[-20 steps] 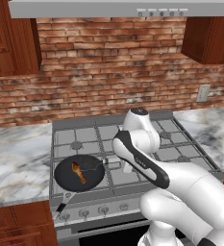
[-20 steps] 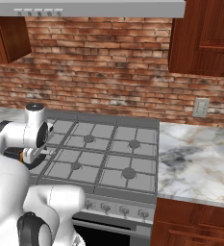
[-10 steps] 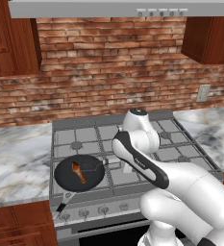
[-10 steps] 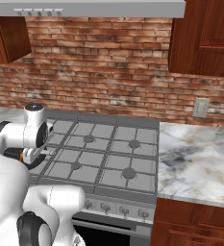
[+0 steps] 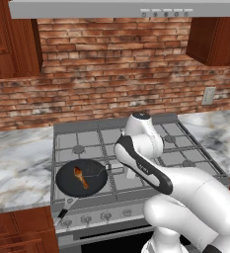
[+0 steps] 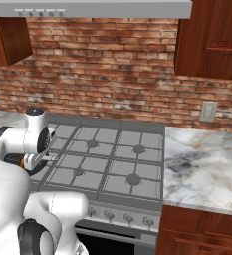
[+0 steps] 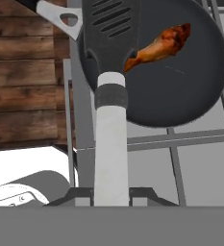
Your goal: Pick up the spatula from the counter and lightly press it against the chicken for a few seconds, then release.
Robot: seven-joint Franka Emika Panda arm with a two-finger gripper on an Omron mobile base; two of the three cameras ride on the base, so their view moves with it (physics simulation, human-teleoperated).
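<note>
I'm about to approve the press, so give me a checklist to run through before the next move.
1. Spatula held: ok, gripper shut on its handle.
2. Chicken in pan: ok.
3. Pan seated on stove: ok, front left burner.
4. Blade centred over chicken: not ok, it meets just one end.
5. Blade pressing on chicken: cannot tell.

No legible text or labels.

Black pan (image 5: pixel 66 182) on grey stove (image 5: pixel 80 140)
</note>
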